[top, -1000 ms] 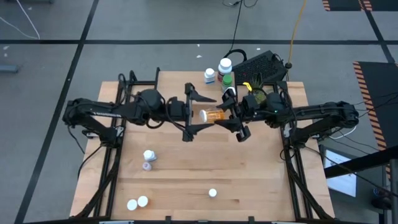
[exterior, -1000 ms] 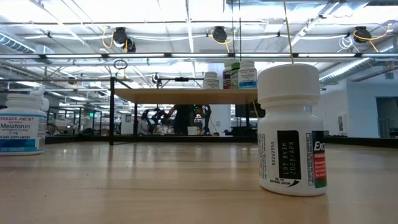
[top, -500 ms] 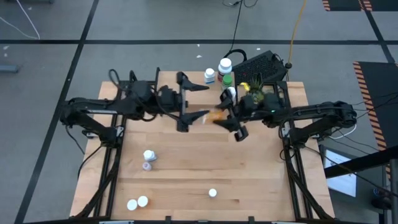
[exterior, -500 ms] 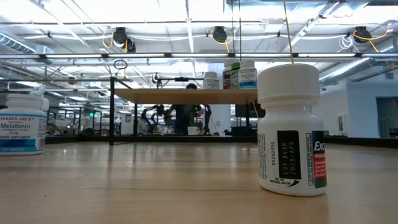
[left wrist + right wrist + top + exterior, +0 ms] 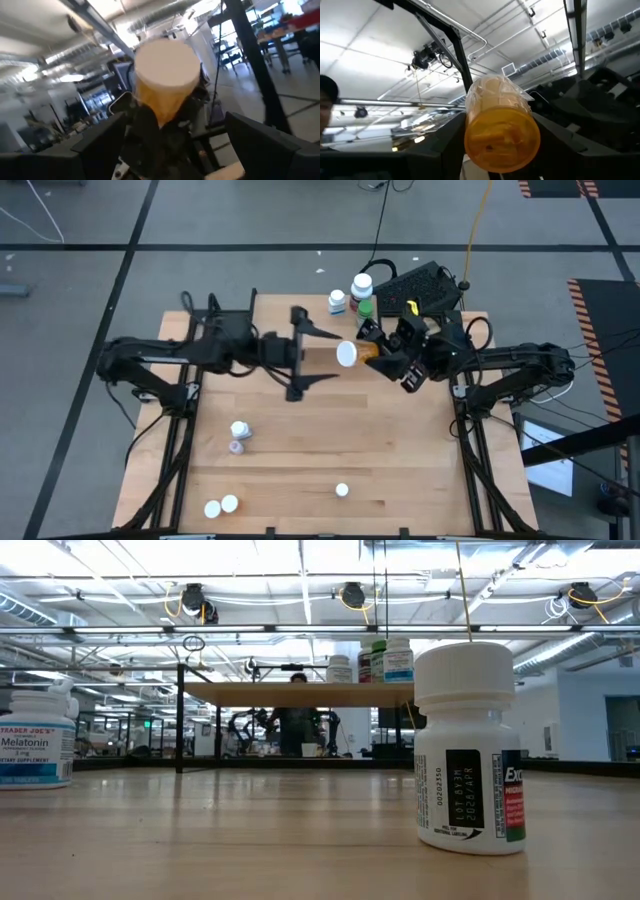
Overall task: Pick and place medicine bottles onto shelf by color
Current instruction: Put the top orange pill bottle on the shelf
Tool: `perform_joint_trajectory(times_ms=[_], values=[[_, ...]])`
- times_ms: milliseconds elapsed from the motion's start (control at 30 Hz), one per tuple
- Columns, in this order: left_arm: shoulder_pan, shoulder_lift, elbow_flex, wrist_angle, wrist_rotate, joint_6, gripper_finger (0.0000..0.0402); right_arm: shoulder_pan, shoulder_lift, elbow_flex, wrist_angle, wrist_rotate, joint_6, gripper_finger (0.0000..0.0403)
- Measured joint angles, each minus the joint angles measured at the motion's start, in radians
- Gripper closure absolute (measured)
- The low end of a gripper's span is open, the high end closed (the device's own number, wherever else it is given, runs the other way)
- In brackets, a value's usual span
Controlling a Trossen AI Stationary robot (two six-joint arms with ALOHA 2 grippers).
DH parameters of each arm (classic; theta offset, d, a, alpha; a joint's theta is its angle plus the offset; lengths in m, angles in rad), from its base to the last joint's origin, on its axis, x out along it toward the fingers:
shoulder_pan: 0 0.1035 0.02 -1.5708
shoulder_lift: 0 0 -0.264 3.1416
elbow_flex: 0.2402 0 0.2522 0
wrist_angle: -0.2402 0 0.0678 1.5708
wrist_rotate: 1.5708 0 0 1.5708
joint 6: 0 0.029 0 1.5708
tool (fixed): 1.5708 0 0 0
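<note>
From above: my right gripper (image 5: 385, 365) grips the orange bottle (image 5: 355, 354) above the bench's (image 5: 300, 460) far half, white cap toward my left gripper (image 5: 318, 358), spread wide. Right wrist: orange bottle (image 5: 501, 125) clamped between my fingers.

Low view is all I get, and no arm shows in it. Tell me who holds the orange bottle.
Observer: The right gripper is shut on the orange bottle, above the table's far half.
Operator: Give me the left gripper.
Observer: The left gripper is open, facing the bottle's white cap.
Operator: Count the bottles left on the table.
Observer: Five white-capped bottles show on the near half.
</note>
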Motion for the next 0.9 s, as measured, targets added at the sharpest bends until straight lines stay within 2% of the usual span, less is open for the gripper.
perform_joint_trajectory(times_ms=[200, 300, 467, 633, 733, 900], values=[[0.0, 0.096, 0.001, 0.174, 0.003, 0.084, 0.006, 0.0, 0.0, 0.0, -0.018, -0.024, 0.151, 0.0211], [0.0, 0.123, 0.0, 0.216, 0.052, 0.084, 0.006, 0.0, 0.0, 0.0, -0.08, -0.022, 0.183, 0.0211], [0.0, 0.137, 0.001, 0.216, 0.066, 0.038, 0.006, 0.0, 0.0, 0.0, -0.2, 0.027, 0.197, 0.0211], [0.007, 0.133, 0.0, 0.197, 0.049, 0.02, 0.0064, 0.0, 0.0, 0.0, -0.181, 0.03, 0.191, 0.0211], [0.025, 0.123, 0.0, 0.171, 0.05, -0.02, 0.0086, 0.0, 0.0, 0.0, -0.176, 0.03, 0.195, 0.0211], [0.049, 0.098, 0.0, 0.159, 0.067, -0.088, 0.0153, 0.006, 0.0, 0.0, -0.166, 0.037, 0.18, 0.0211]])
